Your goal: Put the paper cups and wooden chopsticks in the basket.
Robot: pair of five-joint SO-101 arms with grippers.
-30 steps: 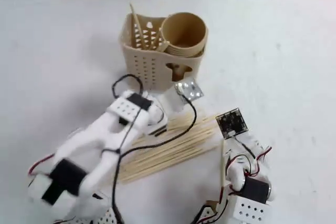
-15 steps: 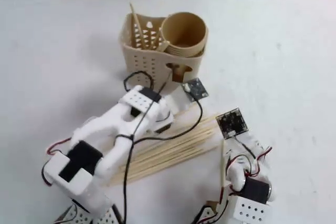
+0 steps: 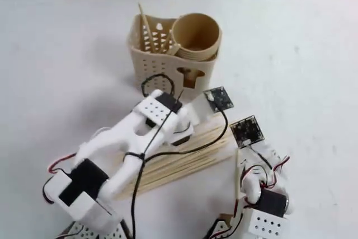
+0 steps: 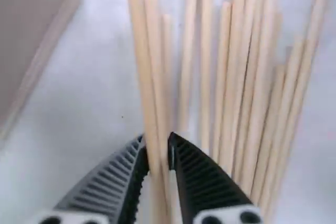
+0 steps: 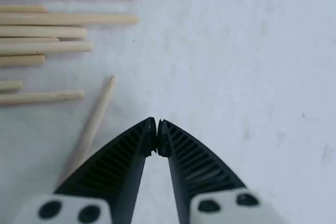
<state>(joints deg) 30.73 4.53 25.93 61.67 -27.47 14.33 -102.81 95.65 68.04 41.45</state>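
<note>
The tan perforated basket (image 3: pixel 162 68) stands at the back of the table, holding stacked paper cups (image 3: pixel 195 37) and an upright chopstick (image 3: pixel 146 26). A pile of wooden chopsticks (image 3: pixel 190 155) lies in front of it. My left arm (image 3: pixel 148 124) reaches over the pile. In the left wrist view the left gripper (image 4: pixel 157 148) is down on the pile (image 4: pixel 236 103), its jaws narrowed onto two chopsticks (image 4: pixel 147 93), with the basket wall (image 4: pixel 31 30) beside it. My right gripper (image 5: pixel 156 130) is shut on nothing over bare table, next to a loose chopstick (image 5: pixel 92 127).
The right arm (image 3: pixel 263 200) rests at the front right, with a single chopstick (image 3: pixel 237 177) lying along it. The ends of the pile (image 5: pixel 47 35) lie just beyond the right gripper. The white table (image 3: pixel 302 65) has free room on both sides of the basket.
My left arm has swung right and forward across the chopstick pile, closer to the basket's front. The right arm has kept still.
</note>
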